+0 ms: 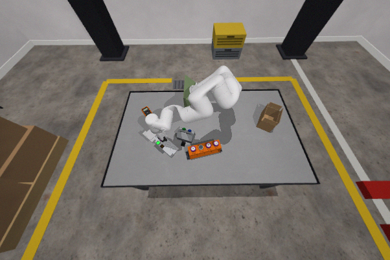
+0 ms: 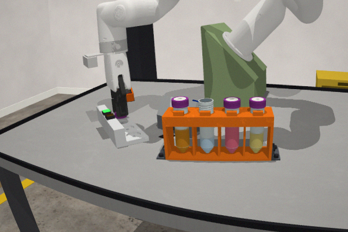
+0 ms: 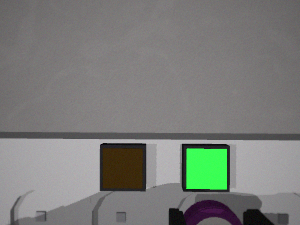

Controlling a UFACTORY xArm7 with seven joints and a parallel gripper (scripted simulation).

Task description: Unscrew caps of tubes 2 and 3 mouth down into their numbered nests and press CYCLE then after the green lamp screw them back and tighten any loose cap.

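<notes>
Claw [image 2: 121,113] low over the white cap tray [image 2: 122,133], at the tray's lamp end, fingers pointing straight down. Pinching a purple cap [image 2: 121,116]; only a thin purple rim of it shows under the black fingers [image 2: 119,100] in the exterior view. The wrist view shows the cap's upper arc [image 3: 212,211] between two dark fingertips, at the bottom edge of frame. Cannot read a number on it from here.

Green lamp [image 3: 206,167] lit bright. Amber lamp [image 3: 123,167] beside it dark brown, unlit.

Orange decapping station [image 2: 218,113] stands on the grey table [image 2: 87,173], well apart from the tray. Four tubes in it: amber liquid, pale blue, pink, yellow, reading left to right in the exterior view. The pale blue tube [image 2: 206,105] is open, bare threaded neck showing. The other three carry purple caps [image 2: 180,102], [image 2: 232,102], [image 2: 257,102].

Key housing [image 1: 185,134] sits between tray and station in the top view, a green and a blue key on it. Orange handheld meter [image 1: 146,110] lies behind the arm. Open cardboard box [image 1: 269,117] far off at the table's other side. Arm rises from a green pedestal [image 2: 219,66]
</notes>
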